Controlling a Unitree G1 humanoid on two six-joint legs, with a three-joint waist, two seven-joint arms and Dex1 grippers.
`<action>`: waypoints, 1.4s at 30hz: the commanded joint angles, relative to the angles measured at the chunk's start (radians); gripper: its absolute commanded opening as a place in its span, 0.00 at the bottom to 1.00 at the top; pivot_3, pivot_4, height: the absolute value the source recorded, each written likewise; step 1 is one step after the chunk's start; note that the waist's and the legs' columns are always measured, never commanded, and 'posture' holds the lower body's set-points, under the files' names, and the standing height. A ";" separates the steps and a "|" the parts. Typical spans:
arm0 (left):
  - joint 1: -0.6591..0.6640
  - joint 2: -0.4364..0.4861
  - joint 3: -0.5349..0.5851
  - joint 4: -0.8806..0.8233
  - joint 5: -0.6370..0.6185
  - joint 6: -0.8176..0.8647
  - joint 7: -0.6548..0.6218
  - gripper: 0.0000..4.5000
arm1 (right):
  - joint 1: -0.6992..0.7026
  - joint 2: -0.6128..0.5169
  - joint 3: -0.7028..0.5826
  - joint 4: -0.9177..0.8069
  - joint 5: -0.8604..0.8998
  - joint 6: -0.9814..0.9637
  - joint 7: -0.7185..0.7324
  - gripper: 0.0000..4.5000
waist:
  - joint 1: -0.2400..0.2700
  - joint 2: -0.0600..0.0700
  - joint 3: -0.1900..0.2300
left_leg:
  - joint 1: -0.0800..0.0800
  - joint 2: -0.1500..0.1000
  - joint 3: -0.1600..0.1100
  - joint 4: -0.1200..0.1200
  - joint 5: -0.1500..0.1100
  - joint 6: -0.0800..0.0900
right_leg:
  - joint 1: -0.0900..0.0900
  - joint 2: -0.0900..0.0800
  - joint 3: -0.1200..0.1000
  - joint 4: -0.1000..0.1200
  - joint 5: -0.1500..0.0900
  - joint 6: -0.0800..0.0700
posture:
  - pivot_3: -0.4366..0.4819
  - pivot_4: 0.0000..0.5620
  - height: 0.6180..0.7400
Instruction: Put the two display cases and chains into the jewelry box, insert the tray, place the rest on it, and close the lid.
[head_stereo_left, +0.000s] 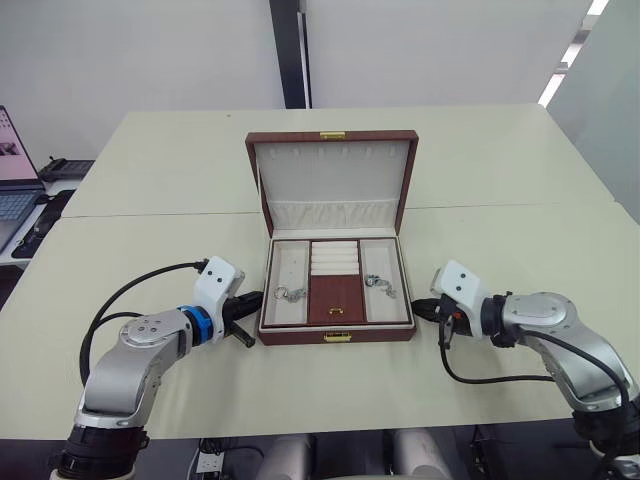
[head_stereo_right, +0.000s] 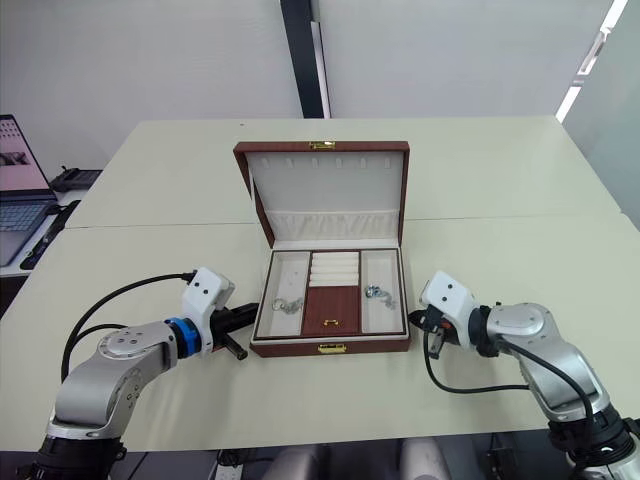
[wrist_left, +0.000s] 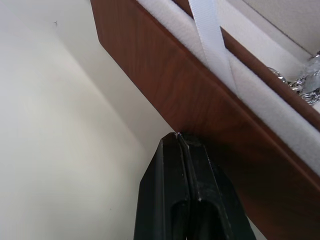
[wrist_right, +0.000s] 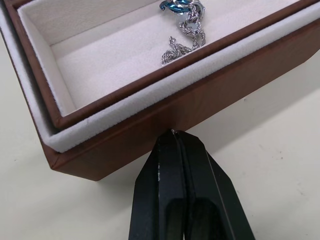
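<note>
flanking the jewelry box (head_stereo_left: 336, 334) on both sides, the two grippers sit low on the table (head_stereo_left: 520, 170). left gripper (wrist_left: 178, 136) is clenched on nothing, tips pressed together against the box's left outer wall. right gripper (wrist_right: 174, 132) is likewise clenched empty, tips touching or just short of the right wall near the front corner.

state of task things: the box stands mid-table, the lid (head_stereo_left: 333, 180) upright and open. the tray (head_stereo_left: 336, 300) is seated inside, its rim level under the cream lip. one silvery piece (head_stereo_left: 291, 293) lies in the tray's left compartment, another (head_stereo_left: 380, 286) in the right. display cases and chains are presumably under the tray. judged: only closing the lid remains.

risks from here:
- fingertips pushing sideways on the walls could slide or twist the box.
- reaching the lid means lifting over the tray; a low path could catch its rim or stir the pieces.
- a lid dropped freely could jolt the pieces.

view differences: the head views give the whole layout, lid and gold clasp (head_stereo_left: 336, 336). the right wrist view resolves the right piece as a twisted chain with a blue-tinted ring. the left wrist view shows a white ribbon stay (wrist_left: 207, 30) crossing the box edge, which could get pinched under the lid.
</note>
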 joint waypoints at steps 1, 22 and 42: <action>0.007 0.000 -0.030 -0.014 -0.036 -0.017 -0.044 0.00 | 0.016 0.012 -0.009 -0.043 0.040 -0.022 -0.010 0.01 | 0.000 0.000 0.000 | 0.000 0.000 0.000 0.000 0.000 0.000 | 0.000 0.000 0.000 0.000 0.000 0.000 | 0.48 0.27 1.00; 0.363 0.044 0.423 -0.313 -0.429 -0.227 -0.240 0.00 | 0.100 -0.062 -0.271 -0.020 0.156 -0.164 -0.052 0.01 | 0.001 0.000 0.000 | 0.000 0.004 0.000 0.000 0.000 0.000 | 0.001 -0.001 0.000 -0.001 0.000 0.000 | 0.48 0.27 1.00; 0.418 -0.086 0.322 -0.537 -0.535 -0.397 -0.102 0.00 | -0.740 0.140 -0.161 0.806 0.037 -0.285 -0.200 0.01 | -0.002 0.001 0.001 | 0.000 0.001 0.003 -0.001 0.000 0.000 | 0.001 0.000 0.001 -0.002 -0.001 -0.001 | 0.48 0.27 1.00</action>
